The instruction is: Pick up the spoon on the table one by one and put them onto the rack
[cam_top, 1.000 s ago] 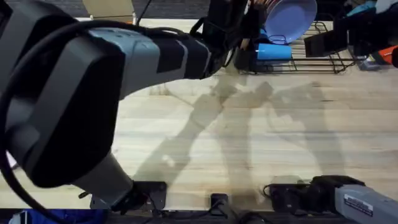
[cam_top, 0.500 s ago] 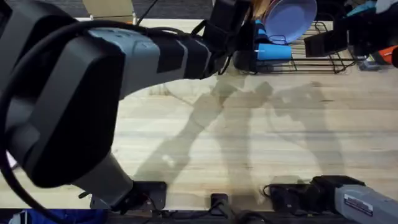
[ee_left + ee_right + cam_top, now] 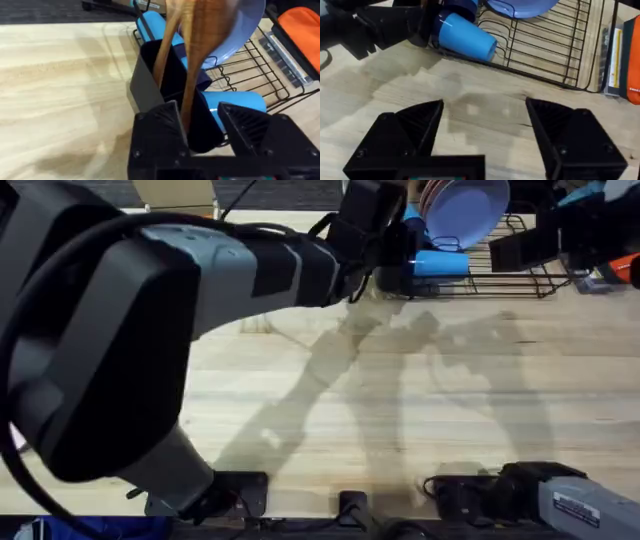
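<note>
Pale butcher-block table (image 3: 400, 400) runs from the arm bases out to the far edge, its near and middle stretches crossed by the arms' shadows. At the near right corner the right arm's base sits low and dark. The left arm rises large close to the camera at the near left and reaches out across the tabletop to the far edge.

The right gripper (image 3: 485, 132) hovers over bare wood just short of the rack, its two black fingers (image 3: 410, 130) spread wide with nothing between them.

At the far edge, slightly right of the middle, stands the black wire dish rack (image 3: 500, 275). A blue cup (image 3: 465, 36) lies on its side in the rack's near left part, and a pale blue plate (image 3: 468, 208) leans upright behind it. At the rack's left end stands the tall black utensil caddy (image 3: 155, 75).

The left gripper (image 3: 200, 125) hangs right at that caddy, its jaws parted, and a brown wooden spoon (image 3: 197, 55) runs up between them; I cannot tell whether the fingers (image 3: 160, 130) touch its handle. The spoon stands steeply, its broad bowl uppermost in front of the plate. A second wooden handle (image 3: 167, 45) slants beside it, its lower end inside the caddy. Beyond the rack's right end lies something orange (image 3: 300, 25).
</note>
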You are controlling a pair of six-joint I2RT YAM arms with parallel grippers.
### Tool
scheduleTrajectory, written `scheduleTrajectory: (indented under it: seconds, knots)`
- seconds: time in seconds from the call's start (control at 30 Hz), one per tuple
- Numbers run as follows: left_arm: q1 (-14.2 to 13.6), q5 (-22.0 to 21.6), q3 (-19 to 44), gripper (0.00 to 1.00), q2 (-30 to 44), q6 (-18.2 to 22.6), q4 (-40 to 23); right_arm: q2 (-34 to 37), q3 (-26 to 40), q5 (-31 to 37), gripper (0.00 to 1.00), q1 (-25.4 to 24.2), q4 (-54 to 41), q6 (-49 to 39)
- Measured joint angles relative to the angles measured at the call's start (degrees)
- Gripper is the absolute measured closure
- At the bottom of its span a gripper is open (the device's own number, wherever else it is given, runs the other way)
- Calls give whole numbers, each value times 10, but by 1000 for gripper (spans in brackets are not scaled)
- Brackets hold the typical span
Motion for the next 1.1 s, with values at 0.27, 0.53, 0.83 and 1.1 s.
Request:
scheduleTrajectory:
  seconds: [0.27, 0.53, 0.83, 1.1]
  knots:
    - [0, 0, 0, 423, 0, 42, 5, 0, 0, 0, 8, 0, 0, 0]
    - [1, -9, 0, 311, -38, 53, -21, 0, 0, 0, 8, 0, -1, 0]
    - [35, -18, 0, 229, -128, 56, -164, 0, 0, 0, 8, 0, -3, 0]
    - [106, -19, 0, 28, -197, 57, -355, 0, 0, 0, 8, 0, -4, 0]
